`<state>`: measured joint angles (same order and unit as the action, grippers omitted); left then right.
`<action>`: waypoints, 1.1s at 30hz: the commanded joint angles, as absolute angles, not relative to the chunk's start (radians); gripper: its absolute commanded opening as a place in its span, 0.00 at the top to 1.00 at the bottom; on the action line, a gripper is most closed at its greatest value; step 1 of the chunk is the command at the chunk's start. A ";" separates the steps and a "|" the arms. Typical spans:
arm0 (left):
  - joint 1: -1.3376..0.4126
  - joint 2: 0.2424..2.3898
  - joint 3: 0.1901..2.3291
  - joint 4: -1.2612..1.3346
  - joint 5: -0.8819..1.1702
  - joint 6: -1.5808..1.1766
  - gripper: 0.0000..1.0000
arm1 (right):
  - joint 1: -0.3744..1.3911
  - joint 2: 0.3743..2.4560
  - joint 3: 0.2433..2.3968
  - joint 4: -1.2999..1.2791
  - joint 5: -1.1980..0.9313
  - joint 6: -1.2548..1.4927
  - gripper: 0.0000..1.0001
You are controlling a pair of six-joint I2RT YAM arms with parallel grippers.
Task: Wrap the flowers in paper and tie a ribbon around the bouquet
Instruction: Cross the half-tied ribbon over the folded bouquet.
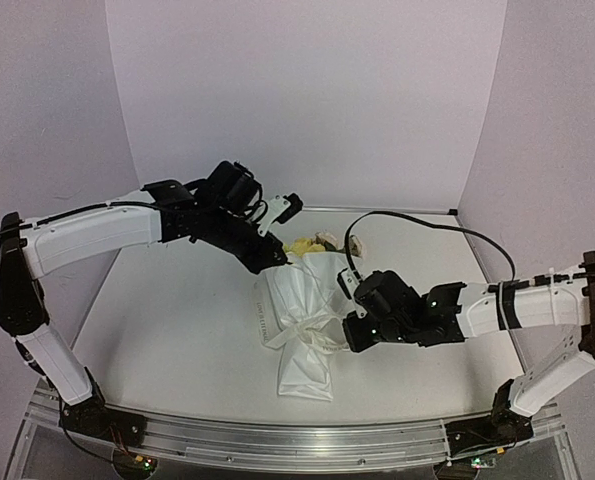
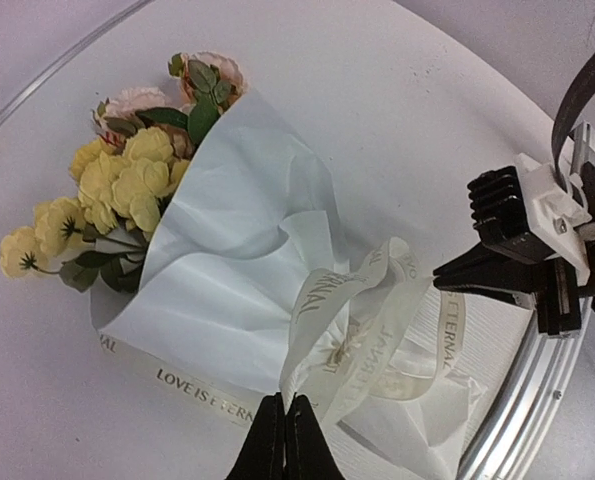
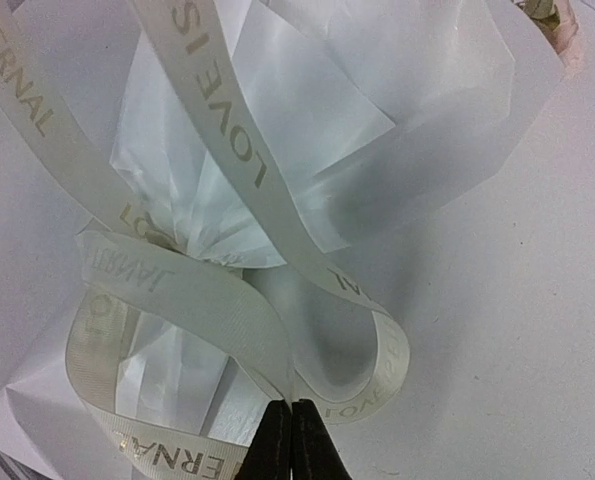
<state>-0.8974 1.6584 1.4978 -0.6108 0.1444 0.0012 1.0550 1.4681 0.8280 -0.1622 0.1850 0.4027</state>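
My bouquet [image 1: 302, 320] lies mid-table, blooms toward 12 o'clock. The left gripper [image 2: 283, 415] and right gripper [image 3: 292, 412] are both shut, the right one down at the ribbon [image 2: 367, 310], the left one higher up; whether they hold it, I cannot tell. An uneven pull could slacken the loose loops or drag the paper [image 2: 237, 230].

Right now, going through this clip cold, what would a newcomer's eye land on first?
The bouquet lying between the two arms: white paper cinched at its waist, yellow and cream flowers spilling from the wide far end. Next, the cream ribbon with printed lettering, looped loosely around that waist. The right gripper is shut on a ribbon loop, while the left gripper is shut higher up, above the bouquet.
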 commanded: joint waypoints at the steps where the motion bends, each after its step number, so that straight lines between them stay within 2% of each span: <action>1: -0.894 1.608 1.567 -0.777 0.249 -0.110 1.00 | 1.053 1.479 0.890 -0.204 0.231 0.314 1.00; 7: -0.889 1.589 1.581 -0.870 0.377 -0.199 1.00 | 1.018 1.491 0.924 -0.207 0.207 0.271 1.00; 13: -0.879 1.539 1.548 -0.897 0.487 -0.272 1.00 | 0.951 1.514 0.964 -0.206 0.082 0.267 1.00; 19: -0.879 1.476 1.465 -0.777 0.662 -0.392 1.00 | 0.906 1.561 0.998 -0.206 -0.030 0.274 1.00; 24: -0.880 1.422 1.318 -0.493 0.758 -0.601 1.00 | 0.877 1.601 1.020 -0.206 -0.099 0.285 1.00; 26: -0.880 1.392 1.225 -0.317 0.729 -0.727 1.00 | 0.863 1.616 1.028 -0.204 -0.131 0.295 1.00; 29: -0.890 1.340 1.077 -0.006 0.605 -0.935 1.00 | 0.849 1.632 1.043 -0.202 -0.163 0.300 1.00; 33: -0.936 1.311 0.900 0.369 0.341 -1.161 1.00 | 0.834 1.642 1.062 -0.202 -0.207 0.318 1.00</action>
